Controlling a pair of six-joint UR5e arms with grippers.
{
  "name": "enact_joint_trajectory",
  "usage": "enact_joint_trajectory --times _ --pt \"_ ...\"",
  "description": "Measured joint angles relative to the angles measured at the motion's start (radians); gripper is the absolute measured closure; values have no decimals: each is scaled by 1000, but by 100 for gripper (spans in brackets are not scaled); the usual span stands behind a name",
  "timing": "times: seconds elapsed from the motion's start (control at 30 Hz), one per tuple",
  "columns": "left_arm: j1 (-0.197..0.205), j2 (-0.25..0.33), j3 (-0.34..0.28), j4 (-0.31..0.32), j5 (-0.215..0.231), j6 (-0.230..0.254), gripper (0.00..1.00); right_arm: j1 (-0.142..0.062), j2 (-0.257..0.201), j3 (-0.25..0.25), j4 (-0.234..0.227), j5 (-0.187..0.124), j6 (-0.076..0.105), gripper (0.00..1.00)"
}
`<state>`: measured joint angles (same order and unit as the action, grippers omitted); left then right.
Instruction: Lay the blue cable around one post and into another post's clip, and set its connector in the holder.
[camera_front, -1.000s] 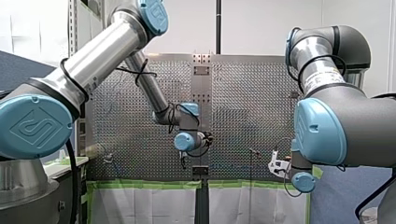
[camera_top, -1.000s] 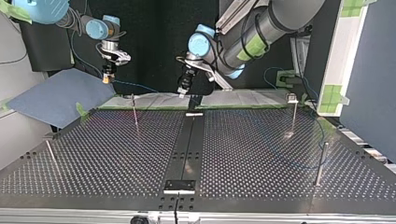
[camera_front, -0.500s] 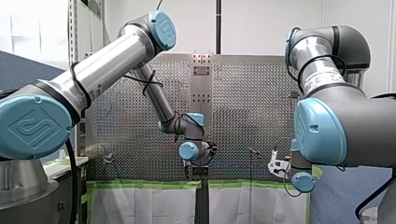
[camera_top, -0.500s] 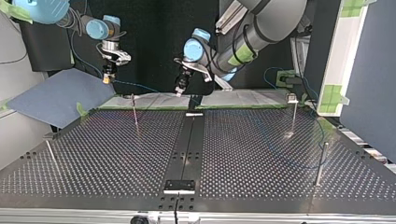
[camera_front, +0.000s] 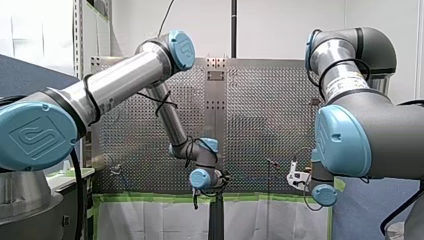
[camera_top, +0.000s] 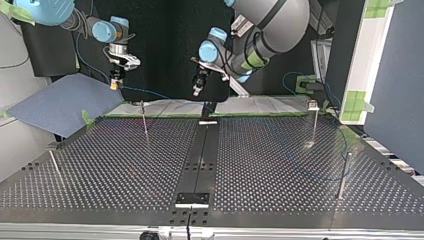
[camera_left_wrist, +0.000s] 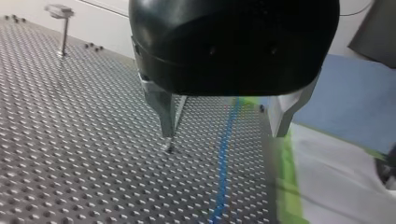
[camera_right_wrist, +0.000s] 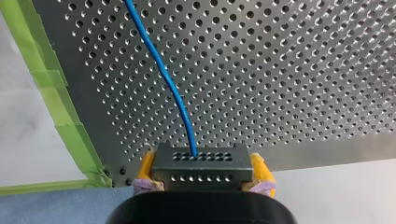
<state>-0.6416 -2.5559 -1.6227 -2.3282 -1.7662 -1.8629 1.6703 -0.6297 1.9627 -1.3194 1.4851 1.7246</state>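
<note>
Since one second earlier, the left arm has carried its wrist down the front view, from mid-plate to the taped edge of the table (camera_top: 125, 175). The right arm has not shifted.

1. Left gripper (camera_left_wrist: 223, 134): both metal fingers (camera_left_wrist: 163, 109) are spread wide and hold nothing. The blue cable (camera_left_wrist: 223, 158) lies on the perforated plate below, running through the gap between them without touching either.
2. Right gripper (camera_right_wrist: 203, 170): closed on the connector (camera_right_wrist: 201, 161), with one yellow pad (camera_right_wrist: 261, 170) against each end of the dark block. The cable leaves the connector's far face and runs away across the plate.

Count, top view:
- two arms and two grippers
- one cable and one connector
- four posts: far-left post (camera_top: 144, 121), near-left post (camera_top: 54, 167), far-right post (camera_top: 314, 125) with a flat head, and near-right post (camera_top: 343, 175)

In the left wrist view, a thin post stands just beside one finger.

Edges and room: green tape (camera_right_wrist: 49, 77) borders the plate on the arms' side, with a white sheet (camera_top: 165, 107) beyond it. A blue mat (camera_top: 60, 105) lies off the top view's left. The right gripper hangs over that mat's far end, off the plate. The left gripper hangs at the taped edge, one finger over the plate and one over the tape. Both grippers are well apart.
</note>
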Motion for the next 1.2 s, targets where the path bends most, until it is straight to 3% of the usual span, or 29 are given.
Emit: enact_joint_trajectory --times 0.3,0.73,0.9,1.2 --pt "0 -76 7 11 0 25 0 2 0 -1 0 0 0 100" --pt "-14 -182 106 -44 -47 93 0 3 0 -1 0 0 0 100" --pt "-20 -178 141 -49 -67 99 0 4 0 -5 5 0 -2 100" --pt "-21 -109 153 -51 -105 102 0 7 0 -9 16 0 -11 100"
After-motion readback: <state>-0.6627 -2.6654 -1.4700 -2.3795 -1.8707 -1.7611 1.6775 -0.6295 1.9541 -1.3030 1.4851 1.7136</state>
